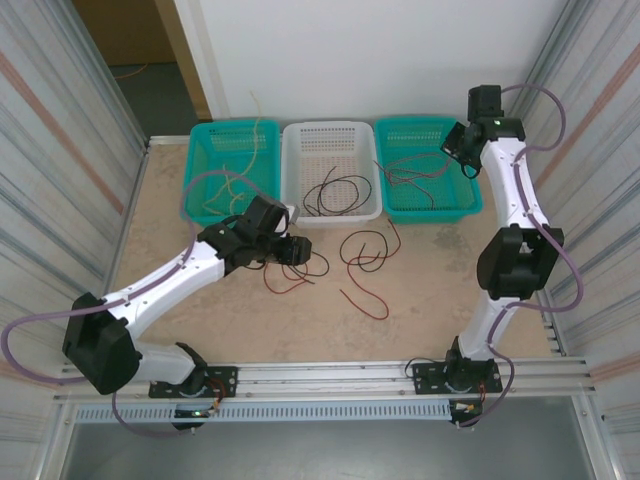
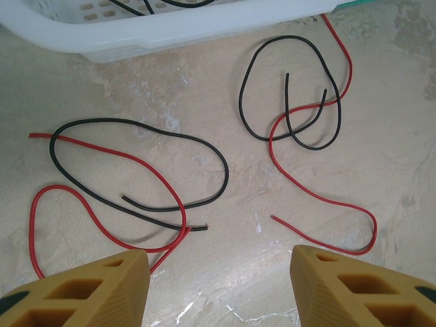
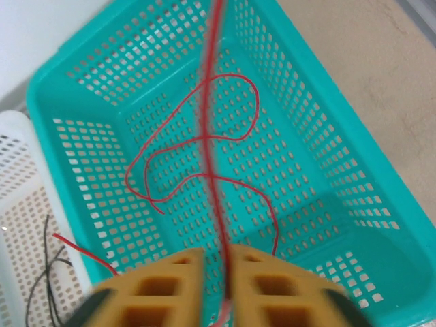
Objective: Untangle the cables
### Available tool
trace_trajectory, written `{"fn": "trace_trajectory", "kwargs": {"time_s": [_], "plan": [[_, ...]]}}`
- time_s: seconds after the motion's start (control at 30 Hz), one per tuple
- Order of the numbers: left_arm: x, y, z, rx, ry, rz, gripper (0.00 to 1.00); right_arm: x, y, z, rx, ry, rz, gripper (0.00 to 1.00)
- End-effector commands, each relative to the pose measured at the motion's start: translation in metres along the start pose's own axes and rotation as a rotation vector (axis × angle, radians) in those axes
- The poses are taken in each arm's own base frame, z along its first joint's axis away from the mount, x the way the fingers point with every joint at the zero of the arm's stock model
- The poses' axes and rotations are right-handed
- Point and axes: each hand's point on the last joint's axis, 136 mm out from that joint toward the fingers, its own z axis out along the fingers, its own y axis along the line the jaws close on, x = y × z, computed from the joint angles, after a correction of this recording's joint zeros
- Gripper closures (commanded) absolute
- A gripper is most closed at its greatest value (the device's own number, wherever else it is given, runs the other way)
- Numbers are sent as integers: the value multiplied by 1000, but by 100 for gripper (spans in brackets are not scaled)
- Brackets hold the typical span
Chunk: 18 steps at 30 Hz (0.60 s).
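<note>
Sorting looked well advanced but unfinished. Pale yellow cables (image 1: 245, 150) lay in the left teal basket (image 1: 200, 160), black cables (image 1: 335, 190) in the white basket (image 1: 330, 128), and looped red cables (image 3: 197, 136) on the floor of the right teal basket (image 3: 300, 102), beyond the right gripper (image 3: 214, 266).

A single red strand (image 3: 211, 170) ran through the narrow gap between that gripper's fingers and straight on ahead of them. Its long axis was in line with the gap and with the basket's length, and its far end pointed away from the fingertips. The strand was blurred, and I could not tell whether the fingers were pinching it or had let go.

Two knots remained on the table, by my reading the work left to do. The left gripper (image 2: 218, 272) hovered over them with its fingers well apart and nothing between them. Ahead of its left finger (image 2: 102, 279) sat the near tangle (image 2: 180, 218), a black loop crossed by a red cable. It was stretched mostly side to side across the line of the fingers, with loose ends pointing toward the gap. Farther ahead of its right finger (image 2: 340, 286) lay the far tangle (image 2: 300, 109), a black loop hooked through a red one. Its red tail ran back toward that finger, and its other end reached toward the white basket's rim.
</note>
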Motion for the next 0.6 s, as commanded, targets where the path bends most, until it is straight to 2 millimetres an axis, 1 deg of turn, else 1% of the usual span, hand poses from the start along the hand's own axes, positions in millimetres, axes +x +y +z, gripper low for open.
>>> {"fn": "trace_trajectory", "kwargs": {"time_s": [0.0, 0.07, 0.1, 0.2, 0.3, 0.33, 0.4, 0.43, 0.5, 0.57], "plan": [[2, 2, -1, 11, 4, -11, 41, 10, -3, 9, 54, 51, -58, 58], [1, 2, -2, 10, 4, -9, 40, 10, 0, 1, 69, 30, -91, 39], [1, 2, -3, 10, 2, -8, 40, 11, 3, -3, 71, 21, -108, 37], [-2, 3, -4, 9, -7, -19, 40, 17, 16, -22, 48, -3, -156, 33], [-4, 4, -4, 20, -15, -42, 39, 39, 31, -46, 19, -16, -230, 32], [-5, 5, -3, 26, -16, -53, 39, 58, 33, -48, 16, 3, -262, 32], [-5, 7, -2, 34, -14, -69, 39, 89, 37, -57, -10, 12, -313, 30], [-6, 7, -2, 37, -16, -71, 39, 108, 39, -61, -28, 24, -342, 29], [-6, 7, -2, 39, -15, -72, 39, 150, 41, -65, -63, 68, -399, 28], [-8, 8, -1, 37, -13, -72, 39, 199, 40, -66, -91, 130, -456, 27]]}}
